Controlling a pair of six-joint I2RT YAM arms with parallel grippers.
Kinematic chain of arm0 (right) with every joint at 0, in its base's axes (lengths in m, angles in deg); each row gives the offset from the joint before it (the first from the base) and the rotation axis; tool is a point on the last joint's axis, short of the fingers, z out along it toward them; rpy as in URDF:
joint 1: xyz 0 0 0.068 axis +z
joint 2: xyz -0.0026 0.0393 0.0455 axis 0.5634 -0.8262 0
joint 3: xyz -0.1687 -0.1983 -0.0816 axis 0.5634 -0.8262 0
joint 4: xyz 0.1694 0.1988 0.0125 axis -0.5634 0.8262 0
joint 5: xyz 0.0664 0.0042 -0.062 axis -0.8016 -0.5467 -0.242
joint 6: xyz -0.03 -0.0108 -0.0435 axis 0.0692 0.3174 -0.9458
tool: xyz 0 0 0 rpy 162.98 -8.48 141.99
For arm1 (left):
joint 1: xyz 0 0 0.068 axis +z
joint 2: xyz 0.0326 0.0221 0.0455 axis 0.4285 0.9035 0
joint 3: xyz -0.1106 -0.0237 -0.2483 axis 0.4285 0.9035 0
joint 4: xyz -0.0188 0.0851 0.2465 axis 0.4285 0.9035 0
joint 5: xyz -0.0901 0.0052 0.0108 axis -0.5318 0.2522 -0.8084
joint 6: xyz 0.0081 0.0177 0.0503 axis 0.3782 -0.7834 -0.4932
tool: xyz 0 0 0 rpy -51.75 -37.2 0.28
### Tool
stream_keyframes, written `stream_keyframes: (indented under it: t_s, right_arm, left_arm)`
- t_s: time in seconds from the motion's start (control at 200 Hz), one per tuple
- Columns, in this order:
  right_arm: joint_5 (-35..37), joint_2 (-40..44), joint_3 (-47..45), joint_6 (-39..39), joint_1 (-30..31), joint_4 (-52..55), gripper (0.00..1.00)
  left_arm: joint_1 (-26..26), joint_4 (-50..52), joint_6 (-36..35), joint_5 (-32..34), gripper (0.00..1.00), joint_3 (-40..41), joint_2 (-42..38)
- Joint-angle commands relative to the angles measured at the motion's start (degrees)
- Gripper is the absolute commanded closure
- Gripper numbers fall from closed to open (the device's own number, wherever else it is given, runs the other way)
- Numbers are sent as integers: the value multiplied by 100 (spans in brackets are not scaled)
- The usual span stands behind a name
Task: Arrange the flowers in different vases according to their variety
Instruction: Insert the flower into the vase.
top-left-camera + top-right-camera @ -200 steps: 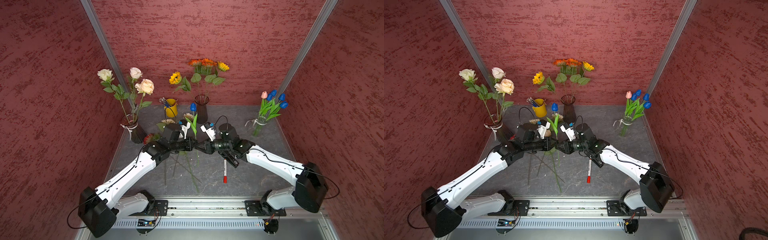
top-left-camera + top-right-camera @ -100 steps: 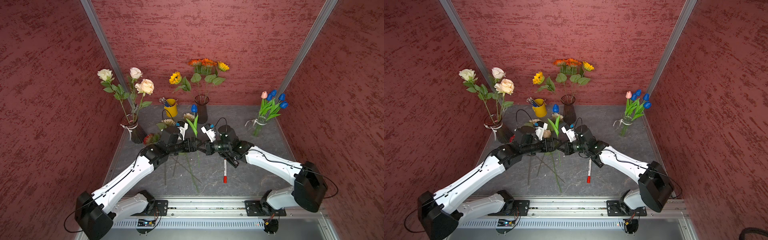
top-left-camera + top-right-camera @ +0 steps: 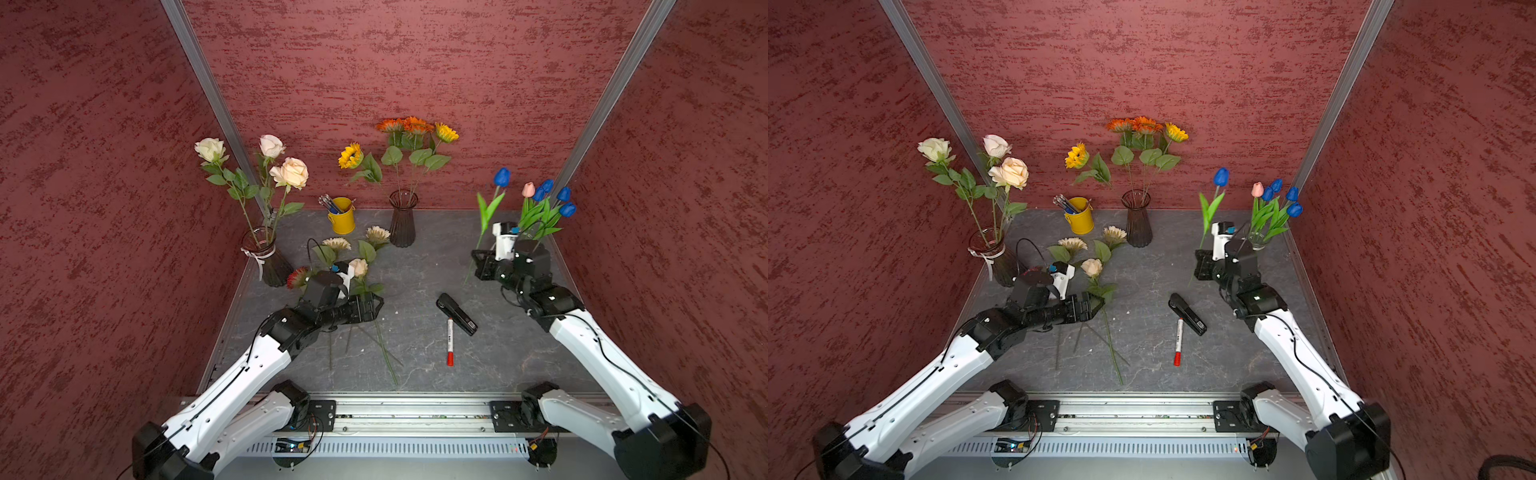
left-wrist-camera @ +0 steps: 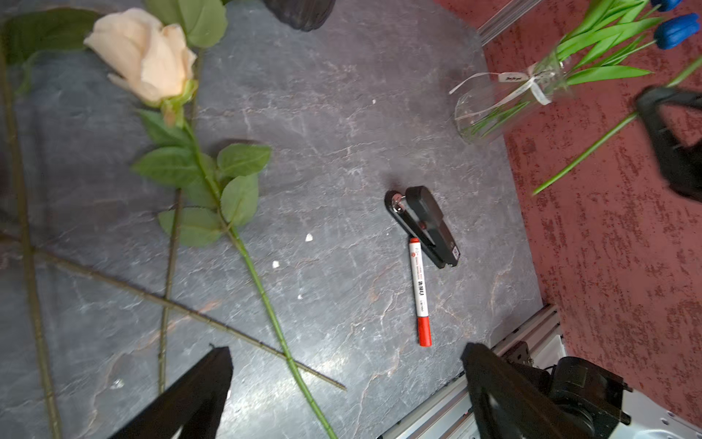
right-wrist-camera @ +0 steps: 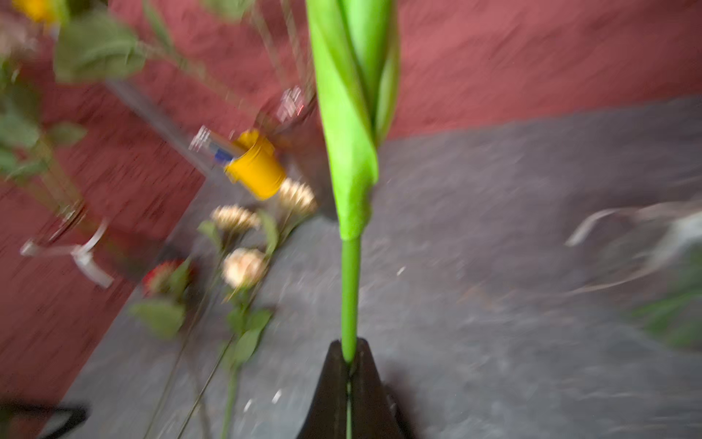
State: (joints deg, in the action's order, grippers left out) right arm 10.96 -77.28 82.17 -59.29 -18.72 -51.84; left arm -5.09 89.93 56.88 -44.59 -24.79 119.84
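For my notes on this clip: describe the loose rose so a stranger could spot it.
Find the ribbed vase at the back wall's middle. Flowers lie on the table in front of it, toward the left arm. Among them the rose is the one smooth peach bud; the others are frilly blooms.

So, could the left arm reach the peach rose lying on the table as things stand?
Probably yes: the open left gripper hovers by the stem of the peach rose, with nothing over it, though loose stems cross it.
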Motion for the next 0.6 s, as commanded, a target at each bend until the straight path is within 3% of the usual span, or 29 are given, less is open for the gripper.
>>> stream_keyframes:
  t_s: [0.0,0.06,0.24,0.406,0.596]
  right_arm:
    - [1611,40,56,-1010,-409,-790,100]
    - [1769,-45,-49,-1155,-765,-1443,100]
    - [1119,-1009,495,-780,-2050,-2162,100]
    - [744,-1746,862,-611,-2619,-2641,100]
    - [307,-2384,1094,-464,-2855,-2712,100]
  left_arm:
    - [257,104,-1,-238,1,96,-178]
    - [351,214,-37,-268,0,72,-206]
    - [475,344,-65,-297,0,71,-227]
    - [513,496,-104,-252,0,-9,-243]
    - [609,783,-207,-147,0,-161,-274]
